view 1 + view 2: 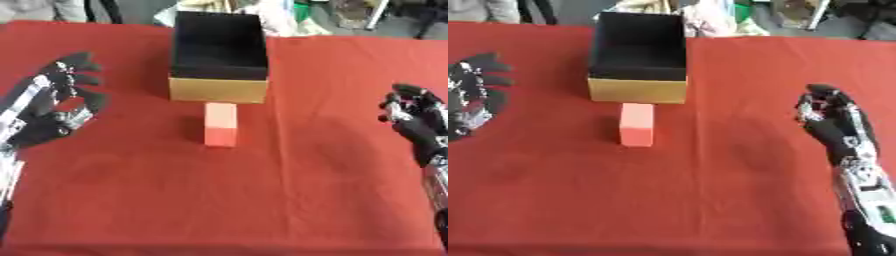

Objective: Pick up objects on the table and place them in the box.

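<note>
Block: 1 pink-orange rectangular block (pixel 220 124) lies on the red tablecloth (pixel 262 200), its length about equal to its width, its far end just beside the box's near wall, near touching though I cannot tell if it does.
Box: an open box (pixel 218 90) with tan outer walls and a black lining, set at the far middle of the table; its top is fully open.
Box contents: the visible part of the interior shows nothing but black lining; the floor close behind the near wall is hidden.
Left hand: the left hand (pixel 54 102) hovers off to the left of the block, well apart from it, fingers spread and lightly bent, thumb apart from them, holding nothing.
Right hand: the right hand (pixel 833 125) sits at the right edge, well apart from the block, fingers relaxed and slightly bent, nothing in it.
Task progress: by my reading no object is in the box, and the block is the 1 thing visibly left to pick.
Risk 1: the block sits so close to the box that fingers closing on its far end could hit the wall and shove the box back.
Risk 2: a grasp from 1 side could slide or turn the block on the cloth before the thumb closes.
Risk 3: lifting too low could catch the block on the near rim.
</note>
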Tool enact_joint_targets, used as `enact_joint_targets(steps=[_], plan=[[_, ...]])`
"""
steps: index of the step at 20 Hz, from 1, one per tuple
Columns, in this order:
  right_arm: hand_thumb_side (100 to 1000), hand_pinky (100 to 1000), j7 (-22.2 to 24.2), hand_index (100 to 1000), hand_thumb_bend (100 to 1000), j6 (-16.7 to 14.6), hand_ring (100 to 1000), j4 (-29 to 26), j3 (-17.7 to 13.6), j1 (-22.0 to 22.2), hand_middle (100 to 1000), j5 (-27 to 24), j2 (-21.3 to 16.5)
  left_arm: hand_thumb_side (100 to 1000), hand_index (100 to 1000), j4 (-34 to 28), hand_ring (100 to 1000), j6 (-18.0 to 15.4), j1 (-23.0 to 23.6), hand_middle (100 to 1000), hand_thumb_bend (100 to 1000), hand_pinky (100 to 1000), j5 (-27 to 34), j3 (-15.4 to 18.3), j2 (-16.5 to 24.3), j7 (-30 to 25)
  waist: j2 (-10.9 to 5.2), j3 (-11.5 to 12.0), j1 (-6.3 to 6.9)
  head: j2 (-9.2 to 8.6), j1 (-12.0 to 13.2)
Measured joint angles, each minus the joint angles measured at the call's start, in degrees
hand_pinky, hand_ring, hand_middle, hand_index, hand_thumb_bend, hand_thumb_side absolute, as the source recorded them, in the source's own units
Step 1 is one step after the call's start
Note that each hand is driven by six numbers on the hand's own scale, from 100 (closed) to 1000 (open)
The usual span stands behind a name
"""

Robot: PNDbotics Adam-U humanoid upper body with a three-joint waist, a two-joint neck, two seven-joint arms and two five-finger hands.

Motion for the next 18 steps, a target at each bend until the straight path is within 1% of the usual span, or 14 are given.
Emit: enact_joint_targets(steps=[2,4,7,13,16,18], plan=[[100,522,0.01,715,100,0.01,620,0.0,0.01,0.0,582,0.0,0.0,495,955,-0.03,796,-1.29,-0.55,810,590,736,-1.35,-0.51,0.74,-1.3,-0.06,-0.02,0.08,0.0,0.07],[100,522,0.03,715,100,0.03,620,0.0,0.01,0.0,582,0.0,0.0,485,954,-0.03,797,-2.44,-1.01,810,567,736,-2.62,-0.91,1.22,-2.67,-0.06,-0.04,0.09,0.0,0.12],[100,522,0.05,714,100,0.05,620,0.0,0.01,0.0,582,0.0,0.0,484,954,0.01,796,-3.46,-1.38,810,555,736,-3.74,-1.26,1.52,-4.06,-0.06,-0.06,0.06,0.0,0.16],[100,522,0.06,715,100,0.06,620,0.0,0.02,0.0,582,0.01,0.0,473,946,0.36,795,-4.01,-2.17,807,558,739,-4.71,-2.13,2.37,-4.78,-0.06,-0.11,0.07,0.0,0.22],[100,522,0.14,714,100,0.14,620,0.0,0.04,0.0,582,0.02,0.0,454,936,0.71,790,-4.37,-4.17,800,541,737,-5.74,-3.66,4.02,-5.26,-0.16,-0.2,0.21,0.0,0.39],[100,522,0.22,714,100,0.17,620,0.01,0.05,0.01,582,0.02,0.0,480,929,1.29,787,-4.37,-6.16,797,541,736,-6.42,-5.21,5.59,-5.35,-0.28,-0.41,0.29,0.0,0.44]])
